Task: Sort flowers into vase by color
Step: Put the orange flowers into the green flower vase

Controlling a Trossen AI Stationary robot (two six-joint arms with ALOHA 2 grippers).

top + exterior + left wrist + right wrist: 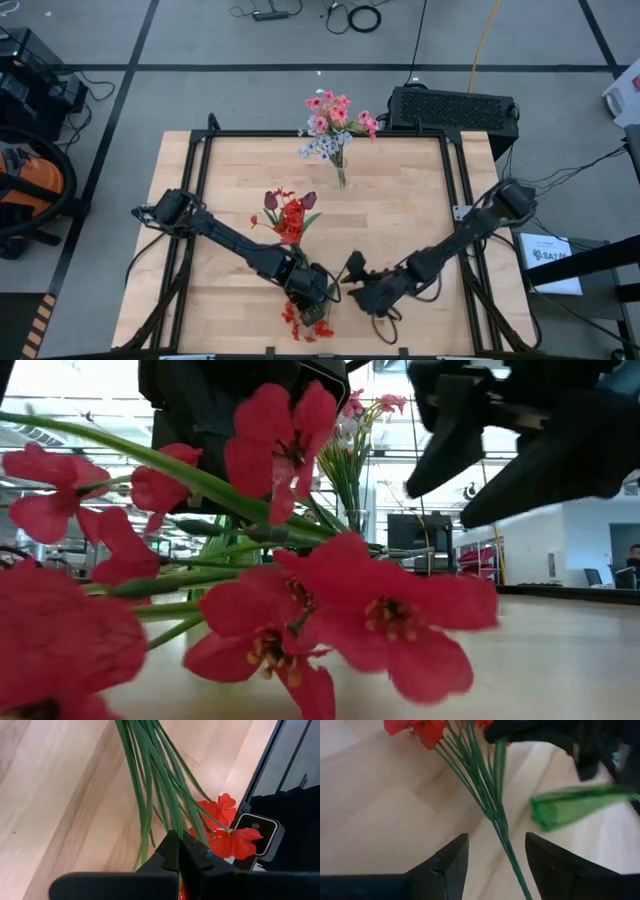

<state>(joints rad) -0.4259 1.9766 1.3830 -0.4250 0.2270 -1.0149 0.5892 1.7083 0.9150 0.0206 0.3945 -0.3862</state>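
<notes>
While the left gripper (pixel 312 290) pinches the green stems of a red flower cluster (pixel 305 322) at the table's (pixel 400 220) six o'clock edge, the right gripper (pixel 352 272) hovers just beside it at three o'clock, fingers spread. Red and maroon flowers (pixel 288 212) stand mid-table; pink and whitish-lavender sprays (pixel 330 125) fill a clear vase (pixel 343 178) at twelve o'clock.
</notes>
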